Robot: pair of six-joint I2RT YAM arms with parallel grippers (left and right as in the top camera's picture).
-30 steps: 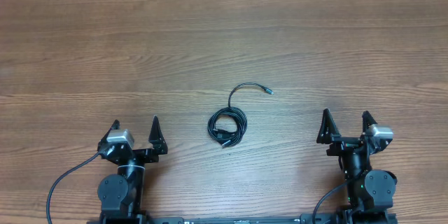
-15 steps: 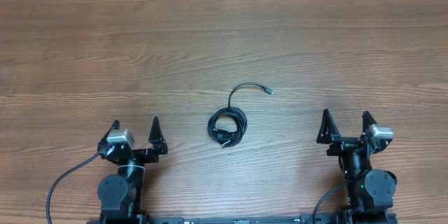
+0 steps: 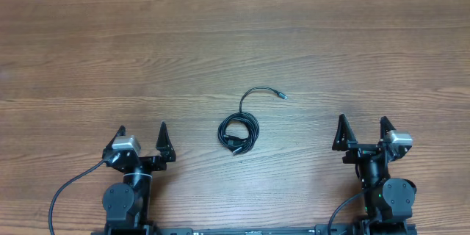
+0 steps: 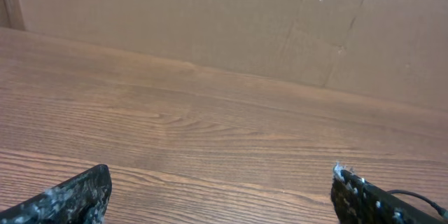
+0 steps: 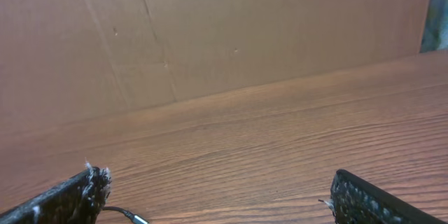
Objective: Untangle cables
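Left hand (image 3: 142, 134) and right hand (image 3: 360, 125) sit spread wide and empty, flanking the coiled cables (image 3: 239, 132) mid-bench (image 3: 147, 44), probably so either can reach in first.

Wood-grain table (image 3: 235, 44); brown cardboard wall (image 4: 210, 21) along far edge.

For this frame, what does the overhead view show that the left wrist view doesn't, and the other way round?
Only overhead: the whole cable, coiled with one plug end trailing right, and the open right gripper. Only left wrist: more than a strip of the brown cardboard wall beyond the table's far edge. Both: the wooden table and the left gripper, open and empty. A thin dark line at the wrist view's lower right may be the cable; too little shows to tell.
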